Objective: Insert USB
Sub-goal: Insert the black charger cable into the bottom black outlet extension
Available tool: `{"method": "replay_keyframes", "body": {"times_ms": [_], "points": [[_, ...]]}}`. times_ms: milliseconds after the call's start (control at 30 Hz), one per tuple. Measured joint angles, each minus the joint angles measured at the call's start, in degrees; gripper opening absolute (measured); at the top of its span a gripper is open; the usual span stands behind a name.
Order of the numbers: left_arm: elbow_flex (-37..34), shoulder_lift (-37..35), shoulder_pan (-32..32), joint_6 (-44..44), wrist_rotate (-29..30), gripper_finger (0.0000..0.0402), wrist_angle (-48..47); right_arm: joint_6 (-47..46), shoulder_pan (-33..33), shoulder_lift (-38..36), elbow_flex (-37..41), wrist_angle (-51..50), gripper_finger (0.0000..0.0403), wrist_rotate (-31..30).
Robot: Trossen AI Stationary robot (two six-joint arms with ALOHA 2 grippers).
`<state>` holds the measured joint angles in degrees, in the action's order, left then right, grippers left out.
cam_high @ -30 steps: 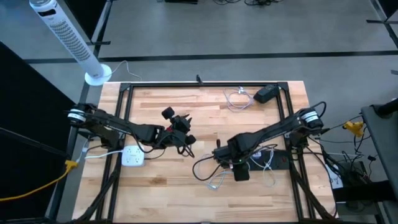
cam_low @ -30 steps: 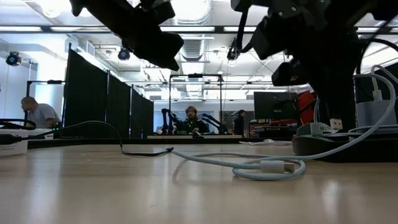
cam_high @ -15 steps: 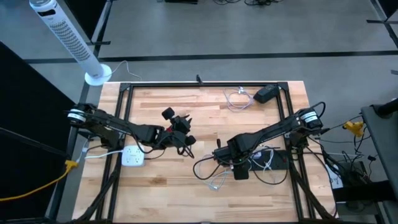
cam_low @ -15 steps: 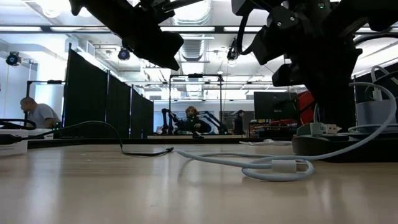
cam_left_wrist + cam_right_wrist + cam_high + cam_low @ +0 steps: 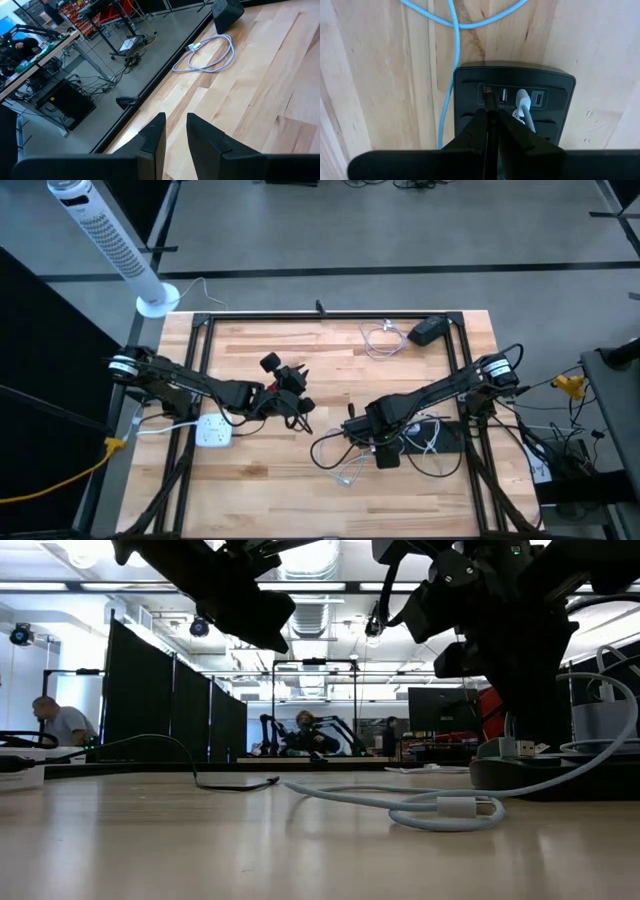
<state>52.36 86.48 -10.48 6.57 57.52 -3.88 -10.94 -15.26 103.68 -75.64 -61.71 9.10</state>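
Below, a butcher-block table (image 5: 300,470) of pale wooden strips within a black metal frame is shown. Near its right edge a dark, rounded-rectangular charging hub (image 5: 514,102) of matte plastic is seen, with a row of small ports along one face; one port is occupied by a white plug. The right gripper (image 5: 491,107) is closed tight upon a thin dark cable (image 5: 491,125), whose USB connector (image 5: 487,95) is pointed into the hub's port row at its left end, its long axis being in line with the fingers. Whether the connector is fully seated cannot be made out, as the tip is masked by the fingers. A pale blue braided cable (image 5: 451,55) is laid in loops across the wood beside the hub.

The left gripper (image 5: 174,131) is held above the table's middle with its jaws slightly parted and nothing between them. Beyond it a coiled white cable (image 5: 210,52) and a black wedge-shaped adapter (image 5: 227,11), cut off by the picture's edge, are visible. A white power strip (image 5: 212,430) lies near the left arm.
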Motion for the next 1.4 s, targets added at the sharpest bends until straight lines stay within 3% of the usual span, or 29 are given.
{"method": "replay_keyframes", "body": {"times_ms": [1400], "points": [[0.00,0.00,0.02,0.00,-0.04,0.0064,0.00,2.50,-0.49,0.44,-0.41,-1.78,0.0017,1.45]]}}
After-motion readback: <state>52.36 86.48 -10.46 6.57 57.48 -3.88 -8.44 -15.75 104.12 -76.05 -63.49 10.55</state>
